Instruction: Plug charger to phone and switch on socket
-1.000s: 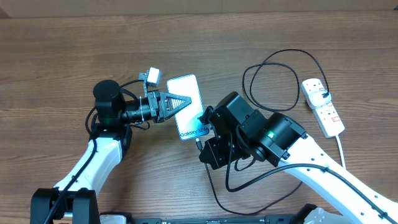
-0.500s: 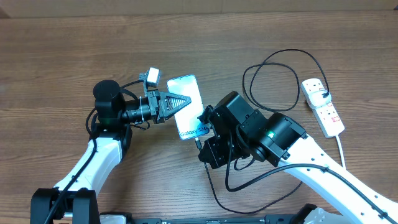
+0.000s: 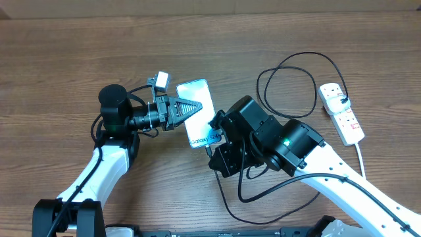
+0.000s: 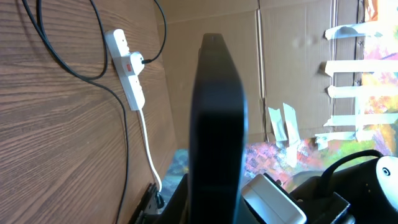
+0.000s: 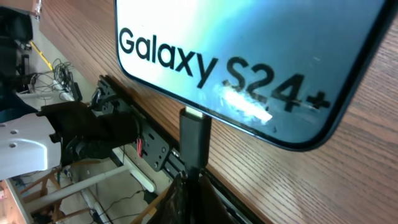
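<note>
Overhead view, with the two wrist views. The phone (image 3: 196,99) is held up above the table, just left of the middle, screen up, its lettered short end pointing to 5 o'clock. The left gripper (image 3: 187,108) reaches in from 9 o'clock, jaws closed on the phone's long edge, exactly as a second ago. The right gripper (image 5: 189,186) pinches the connector tip of the charger (image 5: 194,134) with its jaws narrow. Since the earlier frame it has edged slightly toward 11 o'clock, so more of the lettering is covered from above. The tip now meets the phone's lower edge; whether it is seated cannot be told. The cable loops away toward 2 o'clock, unchanged, to its black plug in the far end of the socket (image 3: 342,113) at 3 o'clock.
</note>
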